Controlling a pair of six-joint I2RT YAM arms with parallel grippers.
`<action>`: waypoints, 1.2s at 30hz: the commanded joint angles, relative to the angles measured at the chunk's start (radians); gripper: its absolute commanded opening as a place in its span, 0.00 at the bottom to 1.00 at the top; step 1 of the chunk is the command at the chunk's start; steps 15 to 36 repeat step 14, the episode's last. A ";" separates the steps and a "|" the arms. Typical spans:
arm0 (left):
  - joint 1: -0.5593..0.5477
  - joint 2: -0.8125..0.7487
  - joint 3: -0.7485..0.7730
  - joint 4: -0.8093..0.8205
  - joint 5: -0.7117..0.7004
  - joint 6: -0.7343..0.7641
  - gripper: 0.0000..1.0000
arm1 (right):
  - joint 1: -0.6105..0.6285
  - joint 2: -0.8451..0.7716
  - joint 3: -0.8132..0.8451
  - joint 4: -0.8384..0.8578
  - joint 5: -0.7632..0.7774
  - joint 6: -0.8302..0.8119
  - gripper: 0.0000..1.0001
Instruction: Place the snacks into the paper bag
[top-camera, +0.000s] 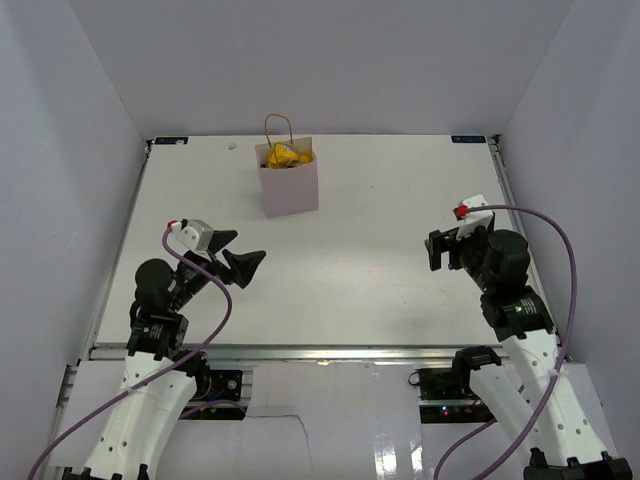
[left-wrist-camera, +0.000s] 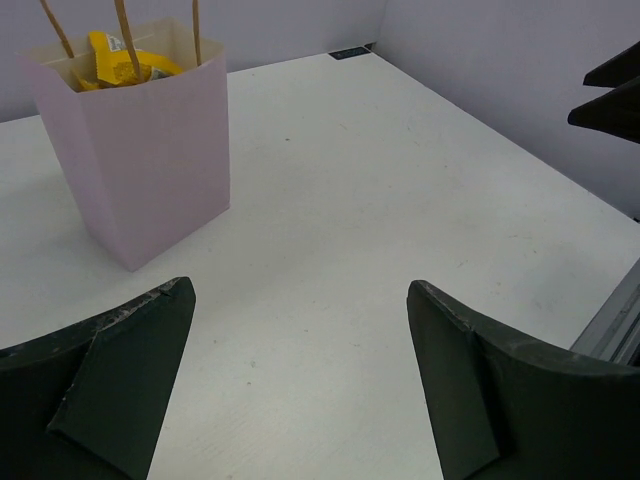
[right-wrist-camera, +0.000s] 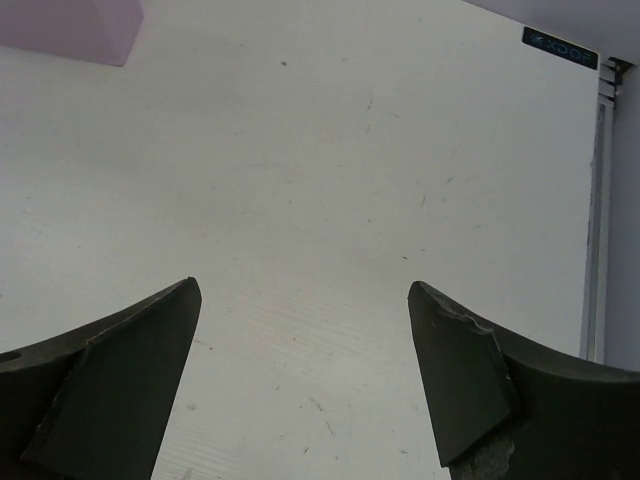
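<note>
From above, the paper bag (top-camera: 289, 190) stands upright at the far middle of the table (top-camera: 400, 200), with yellow snacks (top-camera: 285, 156) showing in its mouth; I see no packet outside it. The left gripper (top-camera: 238, 255) and right gripper (top-camera: 447, 252) hang well apart from it.

In the left wrist view the fingers are spread with nothing between them, and the bag is ahead to the left with its handles (left-wrist-camera: 125, 35) sticking up. A careless sweep here could snag a loop or tip the light bag and spill the packets.

In the right wrist view the jaws are wide and empty and only a bag corner shows, so the risk is small unless this arm reaches across
</note>
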 joint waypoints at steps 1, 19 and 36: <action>-0.016 0.016 -0.005 0.007 0.007 0.001 0.98 | -0.049 -0.054 -0.045 0.050 0.077 0.073 0.90; -0.072 0.032 -0.001 -0.021 -0.046 0.016 0.98 | -0.150 -0.185 -0.155 0.102 -0.025 0.126 0.90; -0.072 0.032 -0.001 -0.021 -0.046 0.016 0.98 | -0.150 -0.185 -0.155 0.102 -0.025 0.126 0.90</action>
